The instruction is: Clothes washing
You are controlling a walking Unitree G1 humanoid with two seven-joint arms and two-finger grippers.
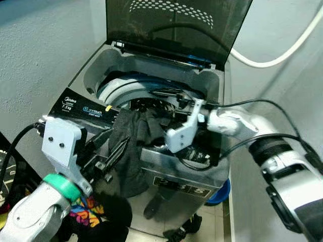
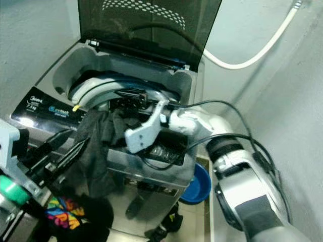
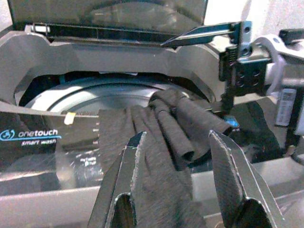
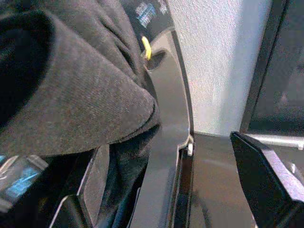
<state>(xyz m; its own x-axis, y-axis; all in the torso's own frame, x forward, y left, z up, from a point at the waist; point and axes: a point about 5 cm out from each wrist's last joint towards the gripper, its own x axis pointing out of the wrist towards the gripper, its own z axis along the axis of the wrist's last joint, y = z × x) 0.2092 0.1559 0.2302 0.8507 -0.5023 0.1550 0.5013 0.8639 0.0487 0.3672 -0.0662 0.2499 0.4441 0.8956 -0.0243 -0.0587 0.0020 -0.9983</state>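
Top-loading washing machine [image 1: 176, 174] taken as landmark, loading stage of a wash. Nearest the camera, at the machine's front left corner, the left tool [image 1: 115, 154] stands released, its two black fingers [image 3: 227, 173] spread to either side of the dark grey garment [image 1: 132, 146], apparently ready to gather it. The garment hangs half out, draped over the machine's front rim beside the control panel [image 1: 91, 111], so it is not yet fully loaded. Further in, over the drum opening [image 2: 96, 93], the right tool [image 1: 164, 96] reaches above the bunched upper fabric; its grip cannot be told. Behind, the raised lid [image 1: 176, 27] leans back, keeping the opening accessible.
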